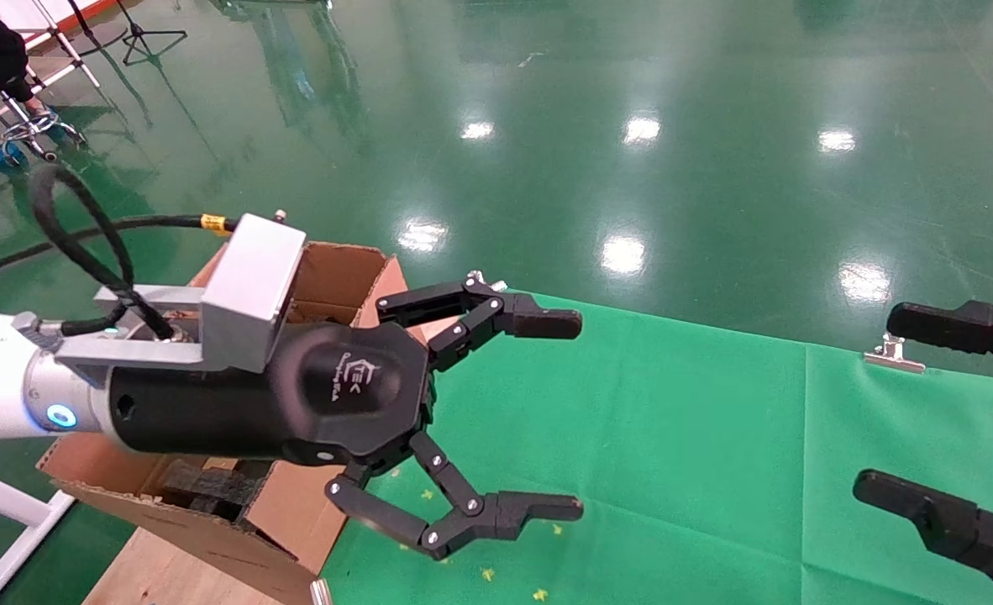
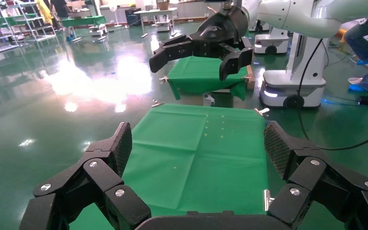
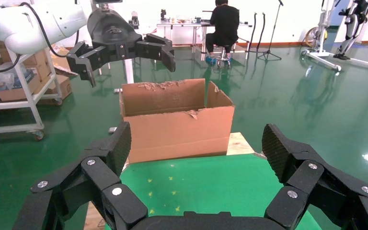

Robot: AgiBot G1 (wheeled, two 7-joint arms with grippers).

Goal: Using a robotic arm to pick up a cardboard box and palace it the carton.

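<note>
**Q:** Where's the carton sitting, and what does it look like from your feeds?

**Me:** The carton point(image 3: 177, 120) is at the left end of the green cloth table point(image 1: 673, 437), on the robot's left side. It's long brown corrugated cardboard with its flaps standing up, the top edges are torn and ragged, and I can see dark foam blocks point(image 1: 211, 486) inside from the head cam.

**Q:** And the grippers?

**Me:** My left gripper point(image 1: 576, 416) hangs in the air right beside the carton's open top, fingers spread wide, nothing in them. The right gripper point(image 1: 874, 403) is out at the table's right side, spread apart and carrying nothing. I can't spot the small cardboard box on any feed.
</note>
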